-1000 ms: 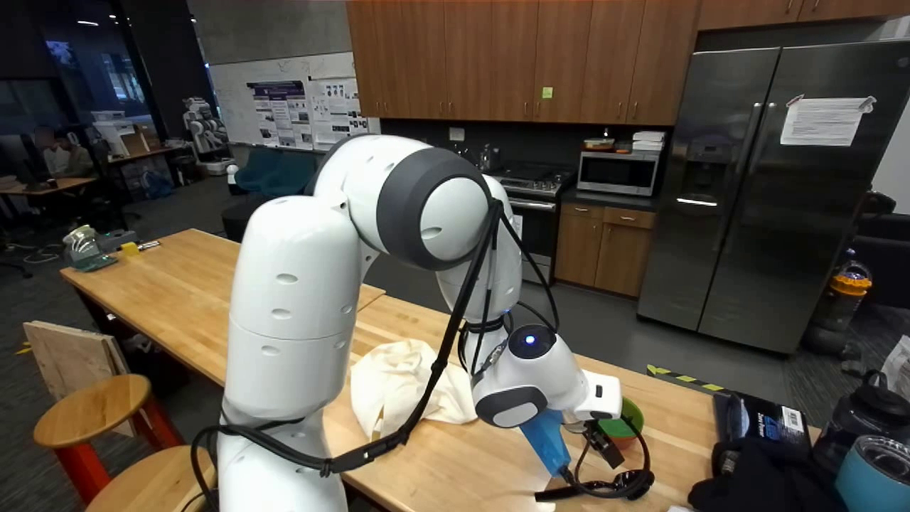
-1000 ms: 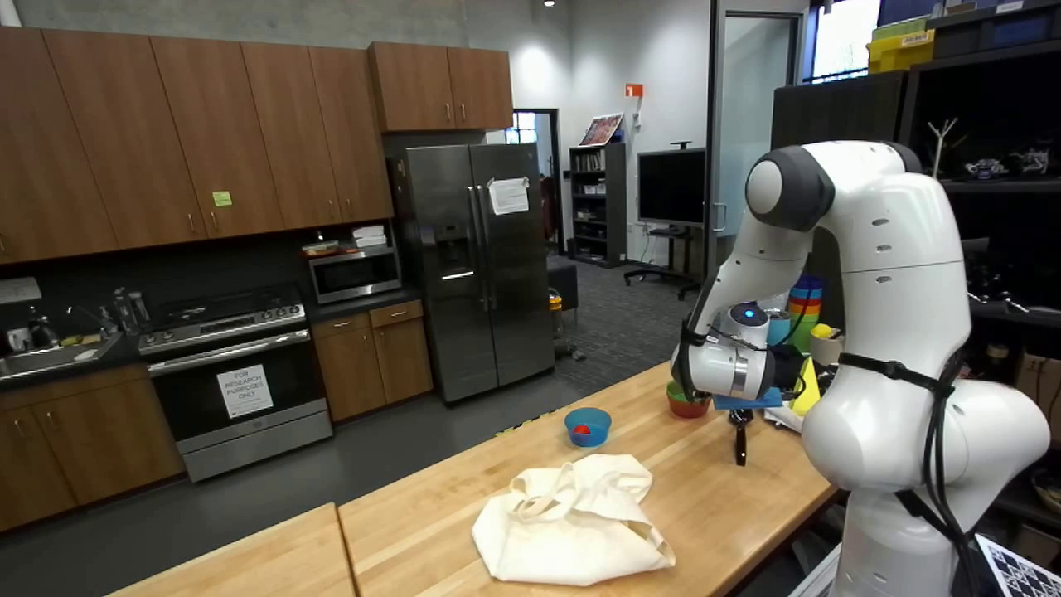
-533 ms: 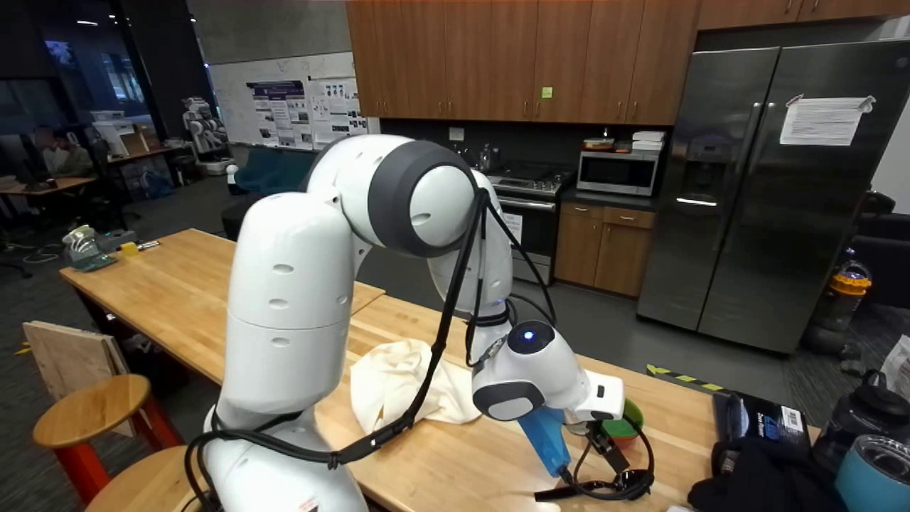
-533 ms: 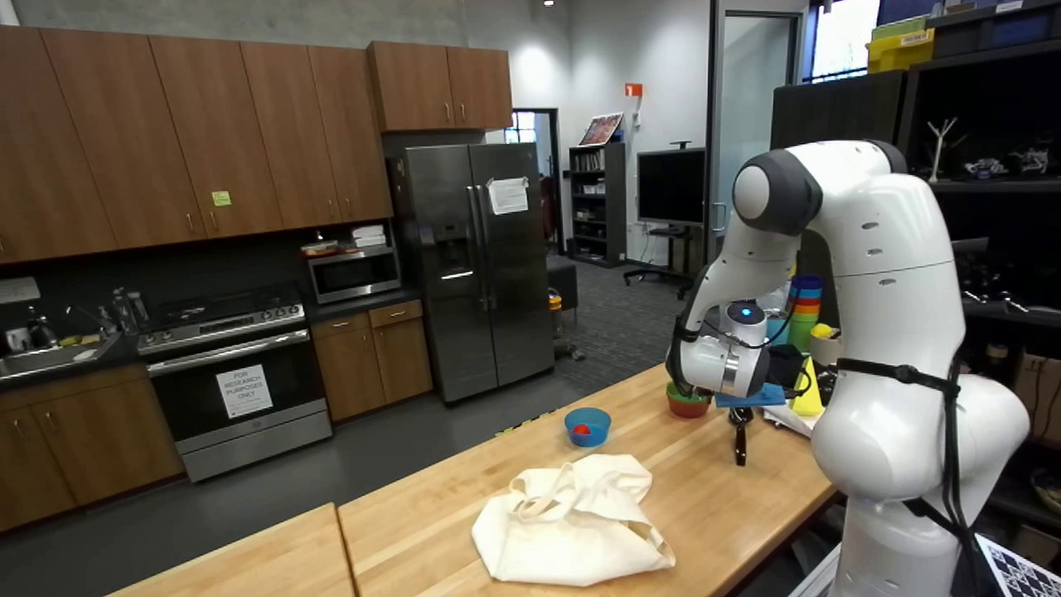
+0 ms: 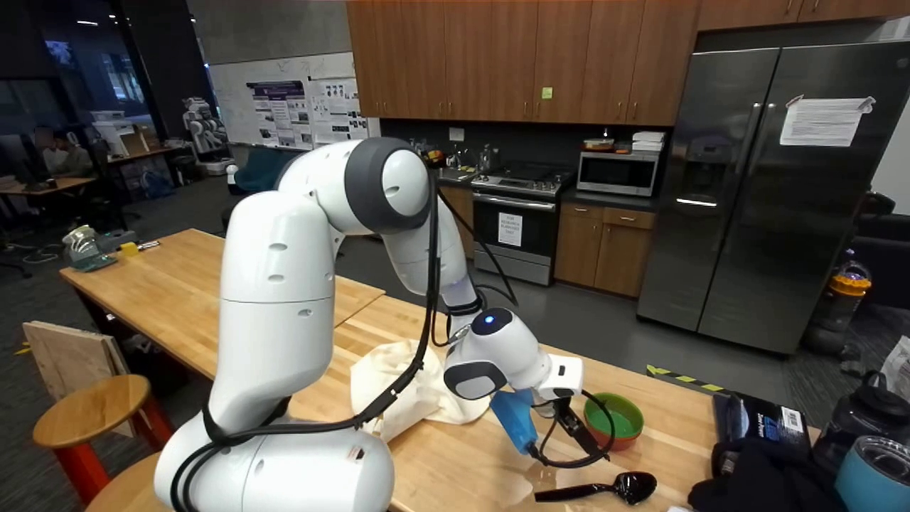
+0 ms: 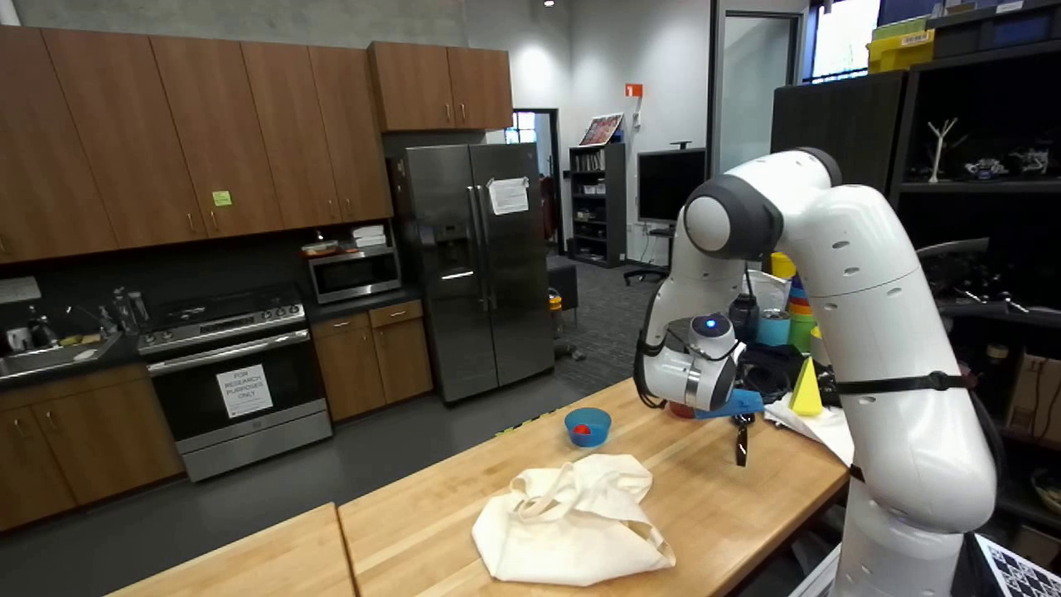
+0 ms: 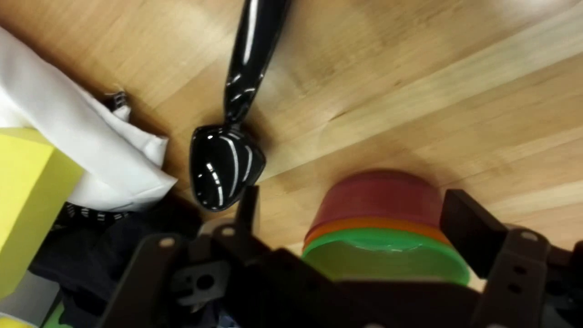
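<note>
While hanging right of the crumpled bag, holds claw spread and empty, perhaps for clearance; has spoon laid inside the robot-side edge of the surface, and bowls, probably nested to save room, by the far edge.

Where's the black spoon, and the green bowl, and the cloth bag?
Black spoon (image 7: 241,91): wrist view, on the handle near the scoop.
Green bowl (image 5: 627,417): in an exterior view, on its inside.
Cloth bag (image 6: 572,531): in an exterior view, on its middle.
</note>
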Controlling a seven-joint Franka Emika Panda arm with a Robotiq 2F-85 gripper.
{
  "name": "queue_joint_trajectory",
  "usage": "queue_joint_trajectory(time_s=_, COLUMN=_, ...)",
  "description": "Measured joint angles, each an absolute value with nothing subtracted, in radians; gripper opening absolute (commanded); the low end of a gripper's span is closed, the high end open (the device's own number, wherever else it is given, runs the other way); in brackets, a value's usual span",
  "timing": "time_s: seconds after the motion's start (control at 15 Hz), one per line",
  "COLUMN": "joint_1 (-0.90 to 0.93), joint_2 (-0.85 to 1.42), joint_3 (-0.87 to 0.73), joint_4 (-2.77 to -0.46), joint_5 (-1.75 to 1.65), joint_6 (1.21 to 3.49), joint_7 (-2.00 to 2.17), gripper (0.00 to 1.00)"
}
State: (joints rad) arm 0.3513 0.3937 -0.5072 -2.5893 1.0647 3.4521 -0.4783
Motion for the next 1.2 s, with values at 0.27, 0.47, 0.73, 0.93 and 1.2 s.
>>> queue_joint_trajectory(time_s=0.27, joint_1=0.578, joint_2=0.495, joint_3=-0.54, joint_4=-2.597, joint_5=1.134, joint_6=3.452, joint_7=-0.402, gripper=1.0)
queue_joint_trajectory(time_s=0.47, joint_1=0.669, joint_2=0.554, joint_3=-0.544, joint_4=-2.622, joint_5=1.18, joint_6=3.452, joint_7=-0.319, gripper=1.0)
queue_joint_trajectory(time_s=0.73, joint_1=0.726, joint_2=0.584, joint_3=-0.576, joint_4=-2.687, joint_5=1.237, joint_6=3.453, joint_7=-0.192, gripper=1.0)
queue_joint_trajectory(time_s=0.93, joint_1=0.74, joint_2=0.584, joint_3=-0.609, joint_4=-2.738, joint_5=1.238, joint_6=3.453, joint_7=-0.098, gripper=1.0)
queue_joint_trajectory(time_s=1.2, joint_1=0.728, joint_2=0.584, joint_3=-0.621, joint_4=-2.75, joint_5=1.223, joint_6=3.453, joint_7=-0.032, gripper=1.0)
